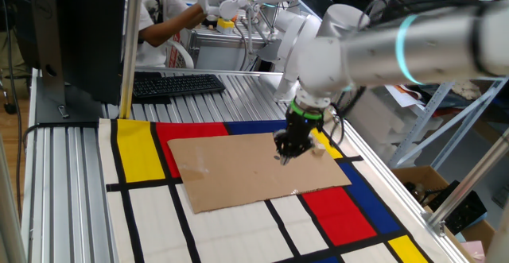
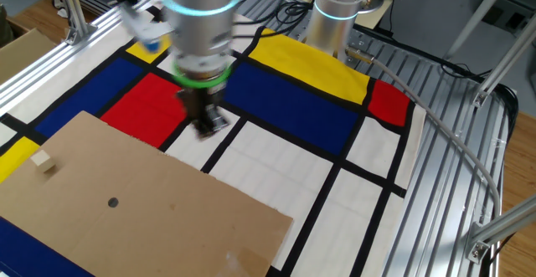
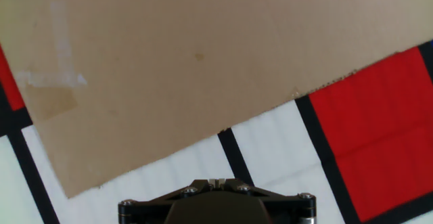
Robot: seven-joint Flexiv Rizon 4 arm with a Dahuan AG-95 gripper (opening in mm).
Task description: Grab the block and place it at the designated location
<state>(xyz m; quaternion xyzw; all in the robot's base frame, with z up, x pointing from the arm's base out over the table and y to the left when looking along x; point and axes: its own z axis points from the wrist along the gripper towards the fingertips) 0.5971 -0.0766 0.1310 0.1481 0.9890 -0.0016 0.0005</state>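
Claw [image 2: 207, 125]: fingers pressed fully together, holding nothing; it points straight down above the near edge of the cardboard [image 2: 159, 202].
Block [image 2: 43, 163]: sits on the cardboard's far corner, well apart from the claw.
Dot [image 2: 113, 201]: dark mark on the cardboard, between block and claw; probably the target, though nothing confirms it.
Worktop [image 2: 293, 101]: covered by a cloth of red, blue, yellow and white panels.
Risk: a descent with the fingers together would knock the tiny block away rather than straddle it.

White arm [image 1: 358, 52], cyan light ring, green wrist band, black tool [image 1: 288, 148], visible screws
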